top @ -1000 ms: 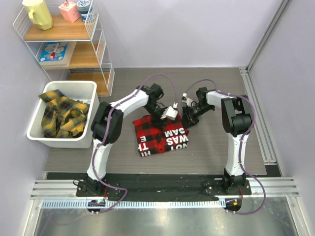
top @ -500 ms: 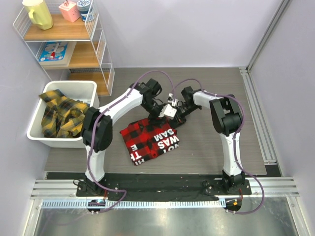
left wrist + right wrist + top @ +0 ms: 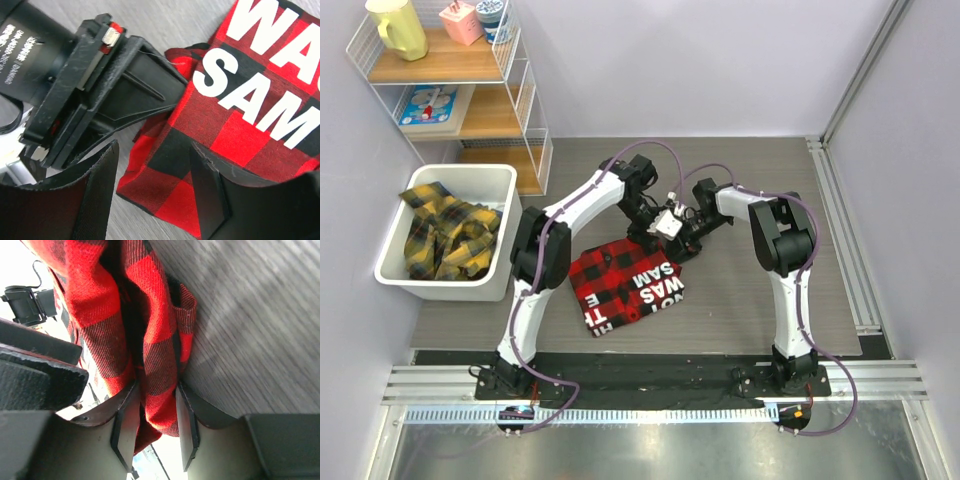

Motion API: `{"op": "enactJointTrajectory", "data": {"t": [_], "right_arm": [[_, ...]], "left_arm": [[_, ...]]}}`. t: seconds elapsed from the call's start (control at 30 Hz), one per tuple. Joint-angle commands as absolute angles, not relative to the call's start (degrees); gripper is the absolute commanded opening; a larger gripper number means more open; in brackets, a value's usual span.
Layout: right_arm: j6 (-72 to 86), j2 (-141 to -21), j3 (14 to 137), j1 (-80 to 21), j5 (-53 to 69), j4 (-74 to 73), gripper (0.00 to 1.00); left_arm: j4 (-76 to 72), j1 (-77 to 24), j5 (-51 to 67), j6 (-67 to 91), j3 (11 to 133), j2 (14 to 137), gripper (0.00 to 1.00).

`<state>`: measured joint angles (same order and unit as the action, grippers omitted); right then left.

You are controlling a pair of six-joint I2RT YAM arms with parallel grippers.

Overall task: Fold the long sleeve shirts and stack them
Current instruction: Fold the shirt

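Here the right gripper (image 3: 156,395) pinches the red-and-black shirt (image 3: 100,315); the left gripper (image 3: 155,150) stands spread over it; white lettering reads "WAS SAM".

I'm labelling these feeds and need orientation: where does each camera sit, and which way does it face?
Top external: above and behind the bases, looking down on the table; left arm and right arm show whole.
Left wrist: on the left arm, looking past the open left gripper at the lettered red-and-black shirt.
Right wrist: on the right arm, looking along the right gripper, shirt cloth between its fingers.
Shared: all three show that shirt.
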<state>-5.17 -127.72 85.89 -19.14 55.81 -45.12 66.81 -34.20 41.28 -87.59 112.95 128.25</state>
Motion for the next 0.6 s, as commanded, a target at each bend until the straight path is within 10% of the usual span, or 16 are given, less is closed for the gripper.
{"op": "enactJointTrajectory", "data": {"t": [0.0,0.57], "right_arm": [[-4.13,-124.01,85.25,-19.34,56.78,-45.09,0.39],[-0.26,-124.45,84.55,-18.28,58.53,-43.15,0.35]], "left_arm": [[72.78,-34.1,44.38,-93.34,114.97,128.14,0.59],[72.6,-36.39,40.96,-94.13,116.27,130.16,0.49]]}}
